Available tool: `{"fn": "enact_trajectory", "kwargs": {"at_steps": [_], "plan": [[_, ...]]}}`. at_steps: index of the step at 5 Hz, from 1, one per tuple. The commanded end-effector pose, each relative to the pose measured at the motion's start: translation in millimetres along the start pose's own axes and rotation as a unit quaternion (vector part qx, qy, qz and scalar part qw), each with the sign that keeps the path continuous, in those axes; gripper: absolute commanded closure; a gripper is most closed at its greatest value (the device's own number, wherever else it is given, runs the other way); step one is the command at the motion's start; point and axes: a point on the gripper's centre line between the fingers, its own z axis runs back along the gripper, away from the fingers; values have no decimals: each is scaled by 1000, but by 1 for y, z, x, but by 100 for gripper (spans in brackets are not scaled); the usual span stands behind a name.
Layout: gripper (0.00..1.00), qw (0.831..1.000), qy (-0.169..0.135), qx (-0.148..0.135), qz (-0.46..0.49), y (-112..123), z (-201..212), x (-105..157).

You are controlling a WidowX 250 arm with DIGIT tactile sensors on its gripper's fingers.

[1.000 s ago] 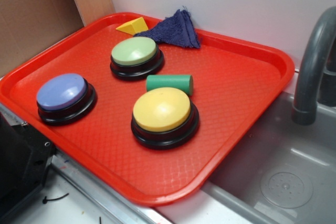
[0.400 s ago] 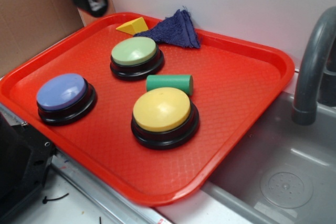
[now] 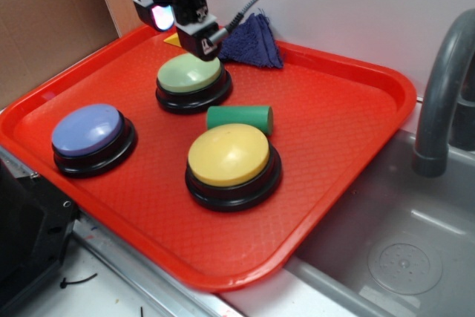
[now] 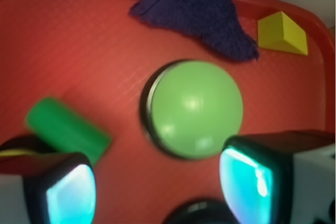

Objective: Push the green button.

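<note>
The green button, a pale-green dome on a black round base, sits at the back middle of the red tray. In the wrist view the green button lies just ahead of the fingers, in the centre. My gripper hovers above the button. It is open: the two glowing cyan fingertips stand wide apart in the wrist view, with bare tray between them and nothing held.
A dark green cylinder block lies between the green button and a yellow button. A blue button sits front left. A navy cloth and yellow wedge lie at the tray's back. A sink and faucet are to the right.
The gripper came in from the upper left and has moved right and down, now standing over the green button. The objects on the tray have not moved.
</note>
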Motion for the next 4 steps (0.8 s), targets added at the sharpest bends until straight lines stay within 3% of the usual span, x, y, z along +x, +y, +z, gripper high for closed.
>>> {"fn": "enact_trajectory", "kwargs": {"at_steps": [1, 4], "plan": [[0, 998, -33, -20, 46, 29, -22, 4], [0, 1000, 12, -18, 15, 15, -57, 6]]}}
